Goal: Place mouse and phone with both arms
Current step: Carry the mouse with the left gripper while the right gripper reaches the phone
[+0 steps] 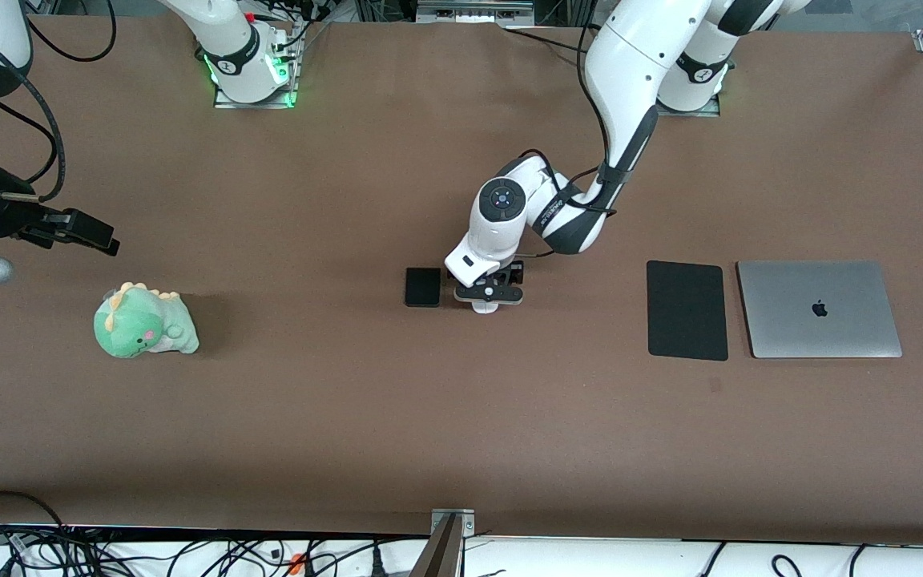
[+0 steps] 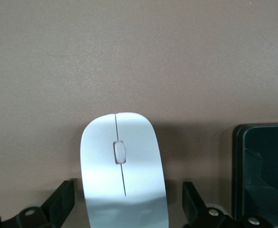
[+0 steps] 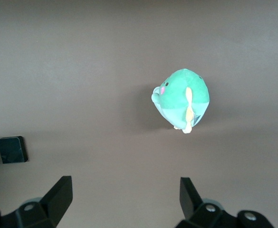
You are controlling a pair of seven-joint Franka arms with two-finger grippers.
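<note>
The mouse point(image 2: 123, 171) lies mid-worktop beside the phone point(image 1: 423, 287), between your left hand's point(image 1: 488, 298) wide-open fingers point(image 2: 194, 199), not gripped. Centre over its body before closing. Your right hand point(image 3: 124, 199) waits open above the worktop's right-arm end.

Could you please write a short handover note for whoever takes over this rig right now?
Left gripper: open, low at mid-table, its fingers either side of the mouse, not yet closed on it.
Right gripper: open, holding nothing, up over the right arm's end of the table near the green plush dinosaur; this arm is waiting.
Phone: flat on the table beside the mouse, toward the right arm's end, untouched.
Black pad and laptop: side by side at the left arm's end.
Done: left arm lined up on the mouse.
Left: grasp and place the mouse; pick and place the phone.
</note>
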